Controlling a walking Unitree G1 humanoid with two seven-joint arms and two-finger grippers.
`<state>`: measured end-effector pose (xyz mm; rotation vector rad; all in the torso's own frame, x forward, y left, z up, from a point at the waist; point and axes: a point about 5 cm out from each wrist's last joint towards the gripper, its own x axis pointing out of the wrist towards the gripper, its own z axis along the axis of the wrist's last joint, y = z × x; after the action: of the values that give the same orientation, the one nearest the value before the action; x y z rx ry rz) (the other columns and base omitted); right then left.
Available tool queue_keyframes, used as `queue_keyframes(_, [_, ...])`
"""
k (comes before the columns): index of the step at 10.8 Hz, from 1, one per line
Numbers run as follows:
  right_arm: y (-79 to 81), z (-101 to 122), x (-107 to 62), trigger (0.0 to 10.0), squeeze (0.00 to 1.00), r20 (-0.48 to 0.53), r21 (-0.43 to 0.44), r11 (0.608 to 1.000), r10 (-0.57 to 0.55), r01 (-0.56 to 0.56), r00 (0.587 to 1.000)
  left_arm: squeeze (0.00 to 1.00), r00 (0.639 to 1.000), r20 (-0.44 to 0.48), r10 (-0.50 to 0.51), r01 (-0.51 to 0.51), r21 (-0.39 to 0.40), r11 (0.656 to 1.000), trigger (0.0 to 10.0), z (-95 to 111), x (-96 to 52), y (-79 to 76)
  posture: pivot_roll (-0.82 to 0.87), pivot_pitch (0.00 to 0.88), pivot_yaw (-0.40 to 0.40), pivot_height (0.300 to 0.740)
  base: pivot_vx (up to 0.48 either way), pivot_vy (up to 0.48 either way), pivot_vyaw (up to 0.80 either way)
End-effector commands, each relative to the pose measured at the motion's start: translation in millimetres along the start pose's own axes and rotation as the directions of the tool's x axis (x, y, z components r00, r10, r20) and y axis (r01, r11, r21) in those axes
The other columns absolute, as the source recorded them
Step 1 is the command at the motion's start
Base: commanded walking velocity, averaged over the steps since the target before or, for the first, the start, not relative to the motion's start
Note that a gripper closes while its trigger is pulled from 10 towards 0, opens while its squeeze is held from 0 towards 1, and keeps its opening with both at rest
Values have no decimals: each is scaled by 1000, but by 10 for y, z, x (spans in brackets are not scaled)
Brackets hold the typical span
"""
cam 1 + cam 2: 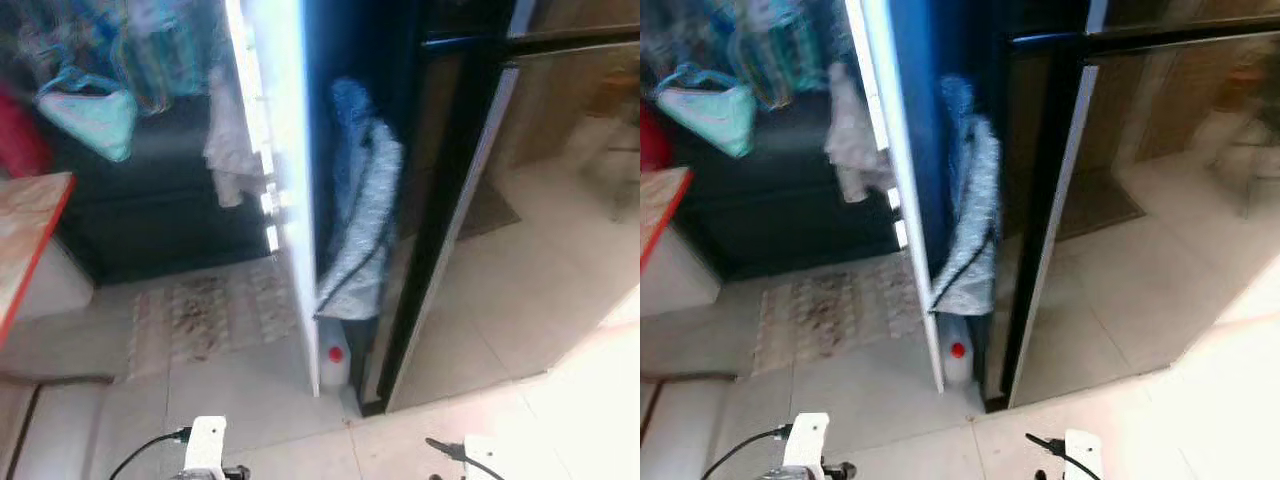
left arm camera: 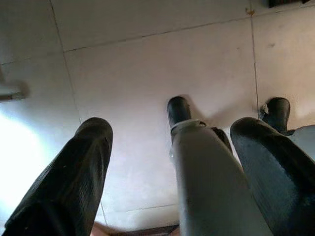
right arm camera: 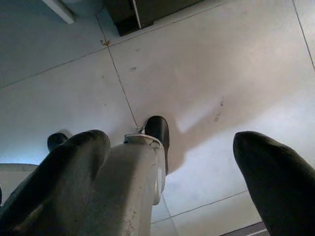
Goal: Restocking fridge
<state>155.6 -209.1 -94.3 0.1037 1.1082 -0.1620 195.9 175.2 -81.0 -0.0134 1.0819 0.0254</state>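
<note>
bottle [image 1: 335,366], perhaps, beside fridge door [image 1: 285,190]

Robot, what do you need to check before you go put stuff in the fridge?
1. Left pincer free: ok, open, holding nothing, pointing at the floor.
2. Right pincer free: ok, open, empty.
3. Fridge door open: not ok, shut.
4. Path ahead: not ok, a bottle with a red cap stands on the floor by the door's bottom, and a rug lies to the left.
5. Food to restock: cannot tell.
6. Shelf space: cannot tell, inside is hidden.
</note>
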Motion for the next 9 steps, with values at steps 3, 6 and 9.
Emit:
queue_keyframes(3, [8,14,2,10000,0,-1,-9,1000,6,-6,1000,0,1000,-14,11,-11,-9,1000,10000,-26,-2,27,-121,0,50,740,0,0,600])
queue_keyframes(6, [6,21,2,10000,0,-1,-7,1000,5,-5,1000,0,1000,-12,10,-11,-12,1000,10000,-18,-1,22,-121,0,50,740,0,0,615])
queue_keyframes(9, [0,22,2,10000,0,4,14,1000,-6,6,1000,0,1000,-15,8,-9,-21,1000,10000,-20,-1,15,-121,0,48,740,0,0,165])
